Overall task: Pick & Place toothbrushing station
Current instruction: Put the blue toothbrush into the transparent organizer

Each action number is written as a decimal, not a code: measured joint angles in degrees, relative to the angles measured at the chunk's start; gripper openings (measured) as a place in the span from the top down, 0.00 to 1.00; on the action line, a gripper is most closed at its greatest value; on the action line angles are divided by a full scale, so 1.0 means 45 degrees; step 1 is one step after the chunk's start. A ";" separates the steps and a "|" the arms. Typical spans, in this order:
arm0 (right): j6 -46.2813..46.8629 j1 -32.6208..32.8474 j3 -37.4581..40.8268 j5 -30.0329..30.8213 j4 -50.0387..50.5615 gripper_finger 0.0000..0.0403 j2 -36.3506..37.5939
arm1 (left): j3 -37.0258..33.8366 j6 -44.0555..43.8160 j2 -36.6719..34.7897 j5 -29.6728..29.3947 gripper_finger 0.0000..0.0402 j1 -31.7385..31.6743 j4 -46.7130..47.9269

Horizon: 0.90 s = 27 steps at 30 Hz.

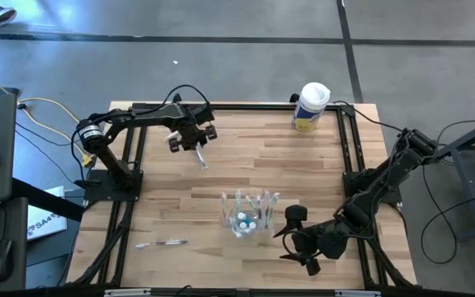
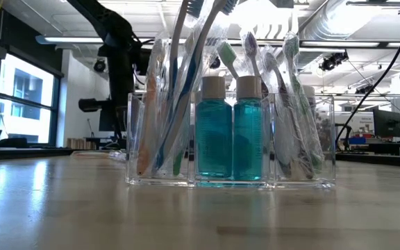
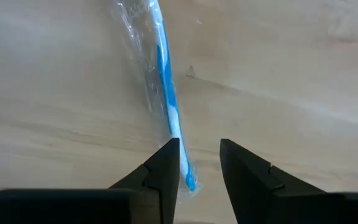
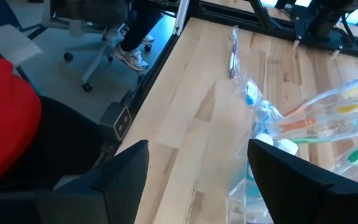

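The toothbrushing station (image 1: pixel 249 216) stands upright on the bench (image 1: pixel 320 165), near the front edge and a bit right of the middle. It is a clear holder with wrapped toothbrushes and two little blue bottles (image 2: pixel 231 130) inside.

The right gripper (image 1: pixel 291 245) is just beside the toothbrushing station, raised by the front right corner, with its fingers wide apart and holding nothing.

One wrapped toothbrush (image 1: pixel 162 242) lies flat near the front left corner.

The left gripper (image 1: pixel 196 145) hangs toward the back left of the bench. Its fingers are part open above a blue toothbrush (image 3: pixel 168 99) in a clear wrapper.

A white canister (image 1: pixel 311 106) stands at the back edge.
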<state>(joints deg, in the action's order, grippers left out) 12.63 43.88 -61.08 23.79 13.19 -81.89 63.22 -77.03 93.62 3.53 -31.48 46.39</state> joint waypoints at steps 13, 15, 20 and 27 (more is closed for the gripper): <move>-0.0439 0.0000 0.0000 -0.0745 0.0073 0.34 0.0000 | -0.0005 -0.0666 0.0333 -0.0646 0.71 0.0000 0.0437; -0.0429 0.0000 0.0000 -0.0833 0.0073 0.34 0.0000 | -0.0005 -0.0666 0.0581 -0.0646 0.71 0.0000 0.0330; -0.0354 0.0000 0.0000 -0.1007 0.0101 0.34 0.0000 | -0.0005 -0.0647 0.1393 -0.0518 0.71 -0.0001 0.0120; -0.0128 0.0000 0.0000 -0.1020 0.0097 0.34 0.0000 | 0.0055 -0.0178 0.2212 -0.0534 0.71 -0.0005 -0.0043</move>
<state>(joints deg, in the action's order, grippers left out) 12.05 43.88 -61.08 19.20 13.63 -81.89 63.47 -77.83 103.58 1.13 -31.51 46.20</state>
